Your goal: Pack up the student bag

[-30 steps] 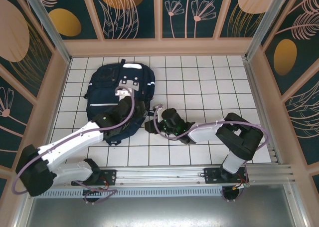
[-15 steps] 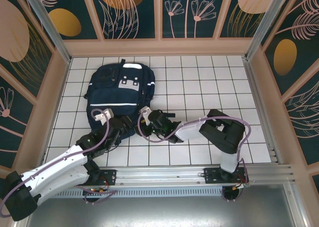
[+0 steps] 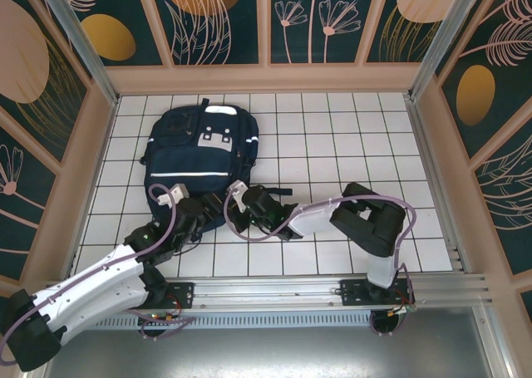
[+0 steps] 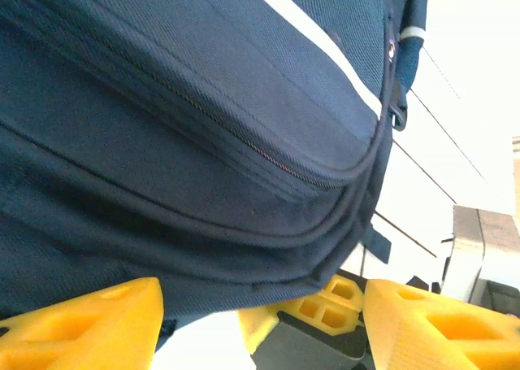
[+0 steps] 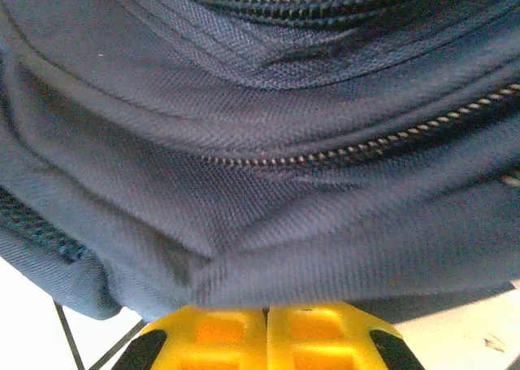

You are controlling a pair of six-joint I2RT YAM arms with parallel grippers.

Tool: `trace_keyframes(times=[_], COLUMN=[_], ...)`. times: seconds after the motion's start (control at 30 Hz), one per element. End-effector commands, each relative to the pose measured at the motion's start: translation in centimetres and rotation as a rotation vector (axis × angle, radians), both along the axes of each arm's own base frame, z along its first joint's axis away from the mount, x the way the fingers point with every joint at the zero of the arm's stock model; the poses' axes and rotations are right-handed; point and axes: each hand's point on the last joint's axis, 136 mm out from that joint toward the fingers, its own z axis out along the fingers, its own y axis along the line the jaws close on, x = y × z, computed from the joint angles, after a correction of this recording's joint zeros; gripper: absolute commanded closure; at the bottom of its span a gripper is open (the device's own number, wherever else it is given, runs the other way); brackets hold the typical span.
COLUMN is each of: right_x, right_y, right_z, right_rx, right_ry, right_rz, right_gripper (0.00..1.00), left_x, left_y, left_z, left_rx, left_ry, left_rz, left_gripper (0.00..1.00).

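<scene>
The bag (image 3: 199, 158) lies flat on the table (image 3: 349, 145), left of centre, with its bottom end toward the arms and its top toward the far wall (image 3: 266, 77). Both grippers crowd that near end, just beside each other. The left gripper (image 4: 262, 305) is spread wide and grips nothing, the bag's bottom seam hanging just past its fingers. The right gripper (image 5: 266, 325) has its fingers pressed together with the tips at the fabric; whether a fold is nipped there I cannot tell. The zips (image 5: 366, 146) that show run closed along their visible lengths, and the body looks full and rounded, so I judge the packing late or done, with only settling or letting go left. What is inside is hidden. Room is tightest at that near end, since the two wrists are close enough to knock each other and the rail (image 3: 291, 291) lies close behind them. The right arm (image 3: 332, 216) reaches across the near tiles from the right. Further out, the bag's left side sits near the left wall (image 3: 75, 170), leaving little slack there. To its right and beyond, bare tiles run to the right and far walls, the freest way to draw back or shift the bag.
</scene>
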Motion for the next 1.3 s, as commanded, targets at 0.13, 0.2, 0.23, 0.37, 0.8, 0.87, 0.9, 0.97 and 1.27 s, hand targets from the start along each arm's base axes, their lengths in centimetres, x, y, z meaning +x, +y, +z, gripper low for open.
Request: trace_keyframes(times=[0.13,0.2,0.23,0.37,0.8,0.87,0.9,0.97,1.27], right_x=[0.0,-0.2,-0.3,-0.7,-1.2,-1.2,-1.1,-0.7,2.6], right_y=[-1.2,-1.1,-1.1,-0.9,-0.3,-0.4,-0.5,-0.9,-3.0], right_z=[4.8,5.8,6.3,8.8,12.1,11.8,11.7,11.3,14.1], right_rx=[0.058,0.074,0.079,0.108,0.157,0.155,0.15,0.136,0.135], right_ry=[-0.072,-0.083,-0.09,-0.124,-0.144,-0.141,-0.14,-0.138,-0.121], right_rz=[-0.044,-0.04,-0.037,-0.023,0.015,0.014,0.012,-0.002,-0.044], right_gripper=[1.0,1.0,1.0,1.0,1.0,1.0,1.0,1.0,1.0], left_x=[-1.3,-1.1,-0.8,0.2,2.9,3.1,3.2,3.1,2.7], left_y=[-2.2,-2.0,-1.9,-1.0,-1.5,-1.0,-0.8,-0.1,3.1], left_z=[0.5,0.3,0.3,0.9,1.5,1.7,1.8,2.3,9.3], left_rx=[-0.141,-0.144,-0.146,-0.096,-0.011,0.012,0.021,0.051,0.128], left_ry=[0.076,0.066,0.056,0.014,-0.062,-0.079,-0.081,-0.087,-0.207], left_rz=[-0.069,-0.049,-0.039,0.016,0.051,0.068,0.076,0.091,0.14], left_gripper=[0.34,0.33,0.32,0.33,0.46,0.81,0.96,1.0,1.0])
